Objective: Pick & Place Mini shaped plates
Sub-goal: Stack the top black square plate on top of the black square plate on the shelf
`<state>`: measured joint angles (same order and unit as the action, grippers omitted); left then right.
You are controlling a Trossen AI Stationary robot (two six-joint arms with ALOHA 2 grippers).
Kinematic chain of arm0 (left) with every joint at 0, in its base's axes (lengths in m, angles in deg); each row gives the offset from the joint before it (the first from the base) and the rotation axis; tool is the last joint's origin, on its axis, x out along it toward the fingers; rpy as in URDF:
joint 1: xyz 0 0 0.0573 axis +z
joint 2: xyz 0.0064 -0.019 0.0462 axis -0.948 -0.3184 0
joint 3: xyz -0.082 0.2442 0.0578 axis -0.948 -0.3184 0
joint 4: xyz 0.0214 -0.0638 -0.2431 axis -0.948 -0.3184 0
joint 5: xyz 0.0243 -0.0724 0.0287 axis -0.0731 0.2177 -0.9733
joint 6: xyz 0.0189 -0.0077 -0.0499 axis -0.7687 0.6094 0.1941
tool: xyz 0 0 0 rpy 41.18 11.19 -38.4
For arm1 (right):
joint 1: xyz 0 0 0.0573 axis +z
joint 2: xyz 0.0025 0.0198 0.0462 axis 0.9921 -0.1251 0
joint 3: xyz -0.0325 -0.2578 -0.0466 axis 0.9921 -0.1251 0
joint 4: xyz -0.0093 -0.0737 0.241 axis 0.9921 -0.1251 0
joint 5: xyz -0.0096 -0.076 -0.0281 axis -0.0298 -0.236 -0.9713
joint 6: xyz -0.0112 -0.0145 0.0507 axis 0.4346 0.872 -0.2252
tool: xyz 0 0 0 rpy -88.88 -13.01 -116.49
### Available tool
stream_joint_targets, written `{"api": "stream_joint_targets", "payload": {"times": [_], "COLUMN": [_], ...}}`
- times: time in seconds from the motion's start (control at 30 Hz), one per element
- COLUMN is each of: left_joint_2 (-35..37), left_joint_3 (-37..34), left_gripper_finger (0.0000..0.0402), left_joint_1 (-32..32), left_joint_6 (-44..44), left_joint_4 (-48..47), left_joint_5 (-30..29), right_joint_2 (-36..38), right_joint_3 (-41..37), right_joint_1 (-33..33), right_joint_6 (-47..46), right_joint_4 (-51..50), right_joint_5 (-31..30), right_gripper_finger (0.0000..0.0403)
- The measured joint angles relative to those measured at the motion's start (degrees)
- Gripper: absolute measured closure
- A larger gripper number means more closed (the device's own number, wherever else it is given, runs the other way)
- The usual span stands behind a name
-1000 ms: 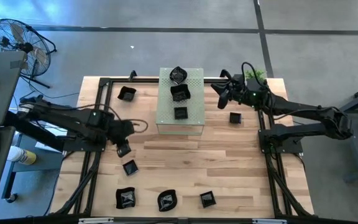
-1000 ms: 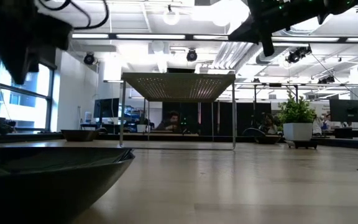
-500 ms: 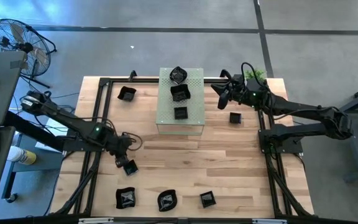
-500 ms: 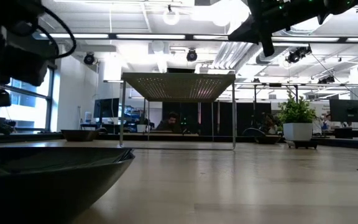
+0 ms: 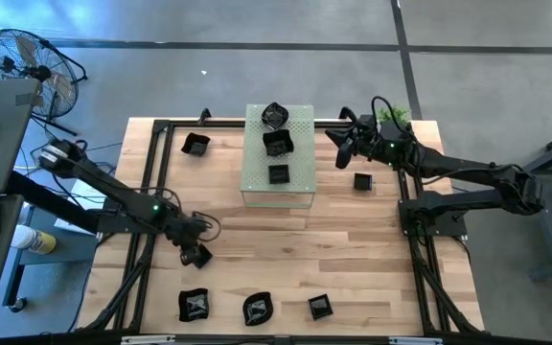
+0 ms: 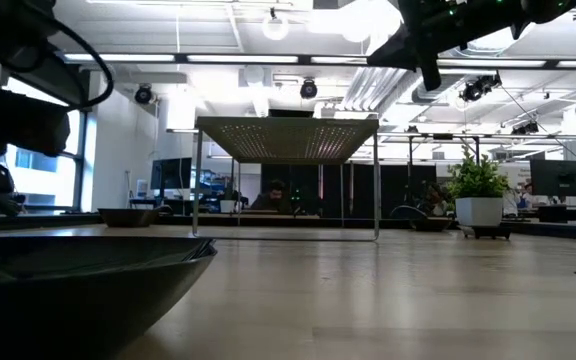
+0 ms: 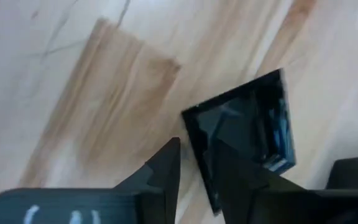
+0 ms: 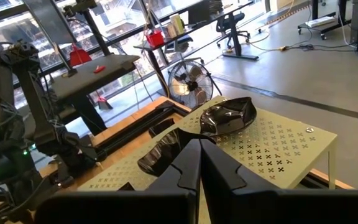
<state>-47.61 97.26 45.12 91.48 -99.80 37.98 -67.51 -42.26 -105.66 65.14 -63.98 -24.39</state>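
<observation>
Small glossy black plates lie scattered about. Three sit on top of the pale green box (image 5: 278, 158); others rest flat on the wood, one near the far left (image 5: 195, 145), one right of the box (image 5: 362, 180), three along the near edge (image 5: 257, 308). My left gripper (image 5: 195, 253) is low over a square plate (image 7: 247, 124), open, with one finger outside its rim and one over its inside. My right gripper (image 5: 343, 149) hovers shut beside the box's right far corner and holds nothing.
A potted plant (image 5: 394, 115) stands at the far right corner behind my right arm. Black frame rails (image 5: 151, 192) run along both sides of the table. A fan (image 5: 27, 62) and a grey stand are off the left edge. Bare wood lies between the box and the near plates.
My left gripper has moved toward the table's near edge and down, from beside the box's left near corner to the square plate on the wood, and now straddles that plate's rim. The plates have stayed where they were.
</observation>
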Motion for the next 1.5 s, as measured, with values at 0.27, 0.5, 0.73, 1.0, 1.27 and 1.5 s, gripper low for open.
{"api": "stream_joint_targets", "payload": {"times": [0.27,0.5,0.73,1.0,1.27,1.5], "left_joint_2": [-1.4,1.4,4.6,7.3,-0.1,-11.3], "left_joint_3": [0.0,1.7,5.5,16.7,29.4,35.8], "left_gripper_finger": [0.0394,0.04,0.0401,0.0401,0.0401,0.0401], "left_joint_1": [0.1,0.0,0.1,6.9,24.5,34.0], "left_joint_6": [2.4,3.3,7.5,22.0,21.4,20.8], "left_joint_4": [7.4,7.6,7.4,7.3,7.9,11.4], "left_joint_5": [3.1,6.7,6.0,-11.1,-19.1,-13.0], "right_joint_2": [0.0,0.0,0.0,0.0,0.0,0.0], "right_joint_3": [0.0,0.0,0.0,0.0,0.0,0.0], "right_joint_1": [0.0,0.0,0.0,0.0,0.0,0.0], "right_joint_6": [1.0,-0.9,-4.5,-5.7,-5.6,-5.6], "right_joint_4": [0.0,-0.1,-0.2,-0.2,-0.5,-0.9], "right_joint_5": [3.2,4.7,4.7,5.4,6.1,6.2], "right_gripper_finger": [0.0397,0.04,0.0401,0.0398,0.0397,0.0401]}}
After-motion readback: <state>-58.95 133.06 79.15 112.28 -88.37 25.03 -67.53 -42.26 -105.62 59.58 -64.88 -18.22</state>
